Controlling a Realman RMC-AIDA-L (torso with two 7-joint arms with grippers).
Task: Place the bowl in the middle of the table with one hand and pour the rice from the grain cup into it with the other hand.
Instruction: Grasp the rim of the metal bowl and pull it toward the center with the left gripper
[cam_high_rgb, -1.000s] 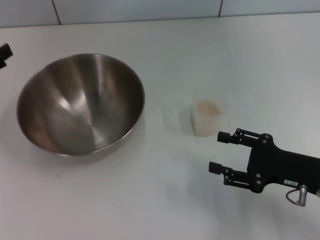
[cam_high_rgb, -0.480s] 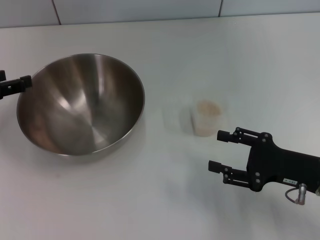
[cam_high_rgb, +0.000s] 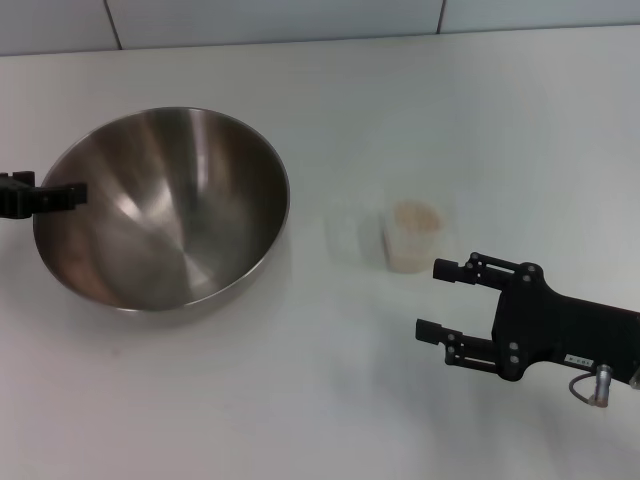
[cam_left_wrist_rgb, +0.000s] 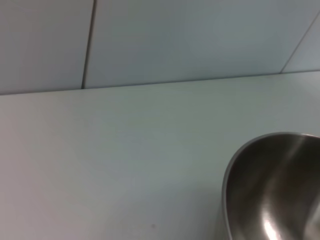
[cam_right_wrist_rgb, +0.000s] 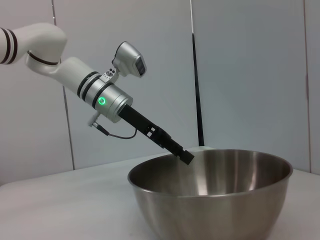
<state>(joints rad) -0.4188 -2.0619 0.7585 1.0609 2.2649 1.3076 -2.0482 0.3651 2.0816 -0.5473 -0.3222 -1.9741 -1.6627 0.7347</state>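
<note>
1. Now we log the left claw (cam_high_rgb: 70, 190) at the bowl (cam_high_rgb: 165, 205)'s left rim, having come in from the worktop (cam_high_rgb: 300, 400) edge; we judge a rim grasp is next. It is wide open.
2. Bowl sits left of centre.
3. Grain cup (cam_high_rgb: 412, 235) of rice (cam_high_rgb: 414, 214) stands mid-worktop.
4. Right claw (cam_high_rgb: 445, 300) hovers near it, spread wide, empty, barely moved.

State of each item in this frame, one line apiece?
bowl: upright, empty, left of the table's middle.
grain cup: upright, holding rice, ungrasped.
left gripper: at the bowl's left rim.
right gripper: open, just short of the cup.
table: no spilled rice visible.
</note>
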